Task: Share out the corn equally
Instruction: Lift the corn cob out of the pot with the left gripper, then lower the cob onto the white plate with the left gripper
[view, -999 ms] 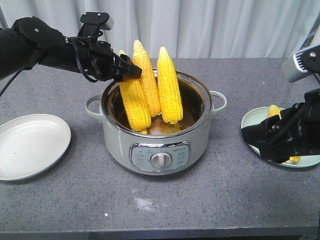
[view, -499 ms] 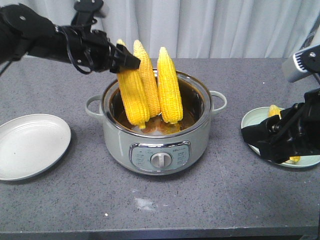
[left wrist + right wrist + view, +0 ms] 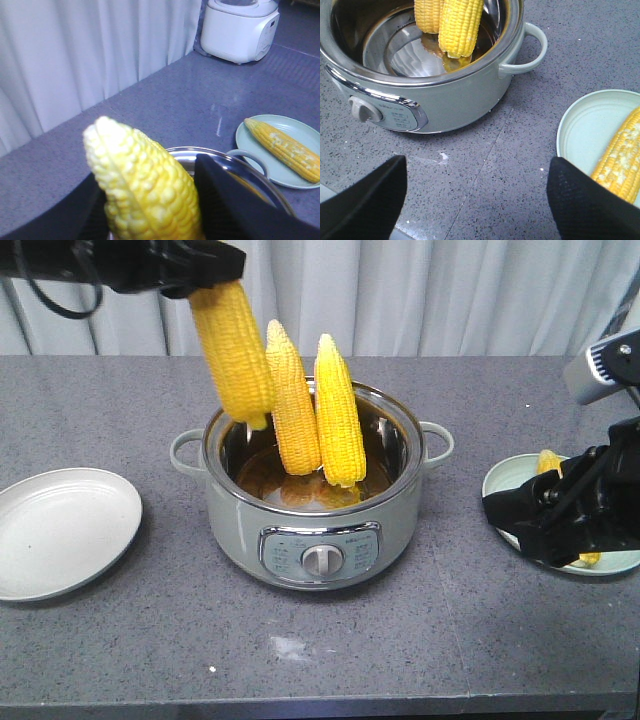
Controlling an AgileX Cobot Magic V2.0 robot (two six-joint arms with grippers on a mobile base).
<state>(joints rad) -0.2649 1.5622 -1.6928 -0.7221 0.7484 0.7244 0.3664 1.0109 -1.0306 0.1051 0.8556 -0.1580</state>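
Corn cob (image 3: 232, 350) hanging over pot (image 3: 240, 530) left rim, pinched at upper end by left gripper (image 3: 212, 268); two more cobs (image 3: 295, 410) leaning inside, fourth cob (image 3: 620, 165) on right plate (image 3: 580, 125). Could clip rim or topple leaning pair if swung low; could slip out (end-only grip) short of left plate (image 3: 60, 530). Right gripper (image 3: 477, 200) spread, holding nothing.

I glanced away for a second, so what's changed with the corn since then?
The left gripper, shut on one cob, lifted it upward; its tip now hangs over the cooker opening. The two cobs standing in the cooker, the right gripper, the left plate, the right plate and its cob stayed put.
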